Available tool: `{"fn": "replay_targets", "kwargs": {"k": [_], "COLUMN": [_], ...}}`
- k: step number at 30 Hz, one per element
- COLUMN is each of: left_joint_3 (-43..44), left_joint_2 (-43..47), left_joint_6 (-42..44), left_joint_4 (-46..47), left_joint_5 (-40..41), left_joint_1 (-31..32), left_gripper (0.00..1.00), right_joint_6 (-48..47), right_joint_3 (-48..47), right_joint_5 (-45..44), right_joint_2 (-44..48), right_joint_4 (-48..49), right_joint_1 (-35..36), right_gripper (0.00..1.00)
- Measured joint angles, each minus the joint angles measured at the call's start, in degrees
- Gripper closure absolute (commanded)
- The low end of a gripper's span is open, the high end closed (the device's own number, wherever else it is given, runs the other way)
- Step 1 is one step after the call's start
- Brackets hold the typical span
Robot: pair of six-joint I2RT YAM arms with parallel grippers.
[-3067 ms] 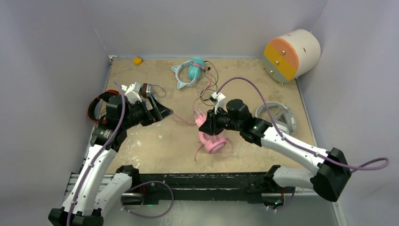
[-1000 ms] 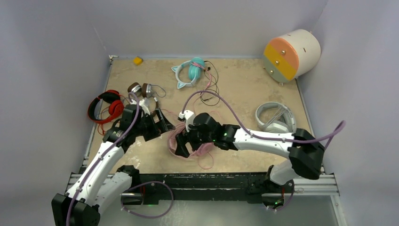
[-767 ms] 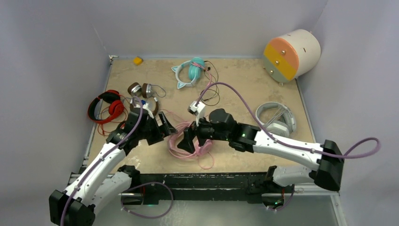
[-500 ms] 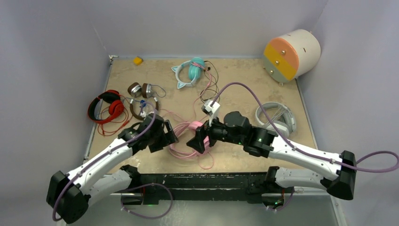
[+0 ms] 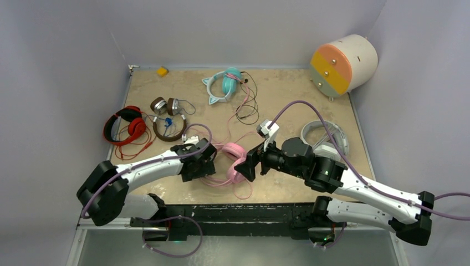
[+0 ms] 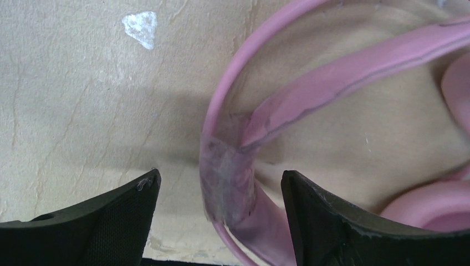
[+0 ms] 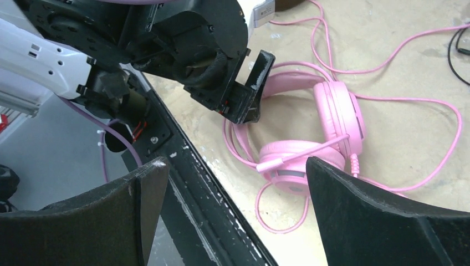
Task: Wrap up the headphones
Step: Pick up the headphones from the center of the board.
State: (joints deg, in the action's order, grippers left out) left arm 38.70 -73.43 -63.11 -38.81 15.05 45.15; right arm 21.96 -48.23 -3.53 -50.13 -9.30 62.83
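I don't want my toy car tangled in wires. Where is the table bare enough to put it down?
Bare table lies between the teal headphones and the striped drum, and between the yellow block and the red headphones. The near middle is crowded: pink headphones, their cord, the left gripper and the right gripper.

You have no text, label, brand or number to read in these views; the small white tag [image 7: 265, 10] at the top of the right wrist view is too blurred to make out.
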Motion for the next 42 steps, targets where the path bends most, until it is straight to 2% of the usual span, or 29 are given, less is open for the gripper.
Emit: {"fn": "replay_targets", "kwargs": {"k": [10, 17, 19, 22, 23, 30, 42], "left_joint_3": [1.7, 3.0, 3.3, 4.0, 4.3, 5.0, 12.8], "left_joint_2": [-6.2, -8.0, -8.5, -9.4, -9.7, -10.2, 0.7], "left_joint_6": [0.3, 1.2, 1.4, 2.1, 2.4, 2.7, 5.2], "left_joint_4": [1.4, 1.5, 1.7, 1.9, 1.9, 2.6, -9.3], "left_joint_5": [1.9, 2.2, 2.3, 2.8, 3.1, 3.6, 7.6], "left_joint_1": [0.0, 0.0, 0.0, 0.0, 0.0, 0.0, 0.0], "left_gripper": [0.30, 0.46, 0.57, 0.92, 1.00, 1.00, 1.00], "right_joint_6": [0.1, 0.1, 0.1, 0.1, 0.1, 0.1, 0.1], "right_joint_3": [1.4, 1.4, 1.5, 1.6, 1.6, 1.6, 1.8], "right_joint_5": [-1.6, -1.9, -1.9, -1.9, -1.9, -2.0, -3.6], "right_joint_2": [2.8, 3.0, 3.0, 3.1, 3.2, 5.4, 6.1], "right_joint_4": [-2.3, -2.6, -2.7, -2.9, -3.0, -4.1, -6.0], "right_joint_1": [0.0, 0.0, 0.0, 0.0, 0.0, 0.0, 0.0], "right_gripper": [0.05, 0.05, 0.05, 0.05, 0.05, 0.05, 0.05]}}
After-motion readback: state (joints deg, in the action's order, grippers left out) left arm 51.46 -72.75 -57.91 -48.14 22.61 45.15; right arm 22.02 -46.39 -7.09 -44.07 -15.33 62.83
